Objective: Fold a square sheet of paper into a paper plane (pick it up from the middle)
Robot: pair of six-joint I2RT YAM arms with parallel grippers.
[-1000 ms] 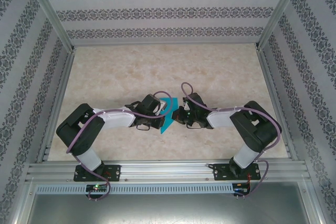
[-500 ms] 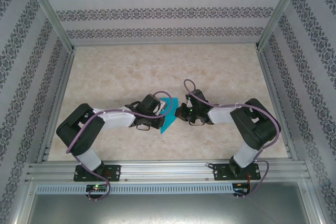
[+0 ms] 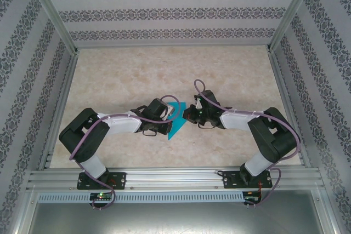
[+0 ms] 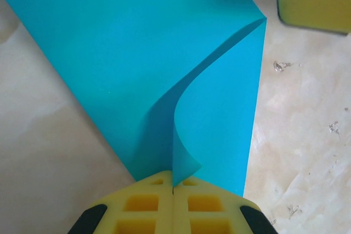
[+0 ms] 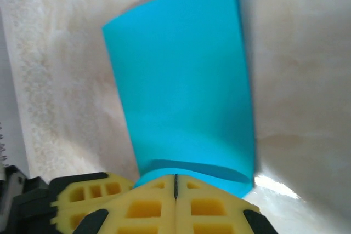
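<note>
Left pincer (image 4: 173, 190) was clamped shut on a raised curl of the sheet of paper (image 4: 164, 53), pinching it right at the fingertips. Right pincer (image 5: 175, 182) had its jaws pressed together too, tips at the sheet's opposite edge; whether it actually held paper, I couldn't tell. The sheet sat between the two, about midway along the worktop (image 3: 164, 69), a little toward the near edge, partly lifted. By my reckoning we were well along: sheet folded in half, a pointed nose, no finished wings. Mostly the wing folding was left.
</note>
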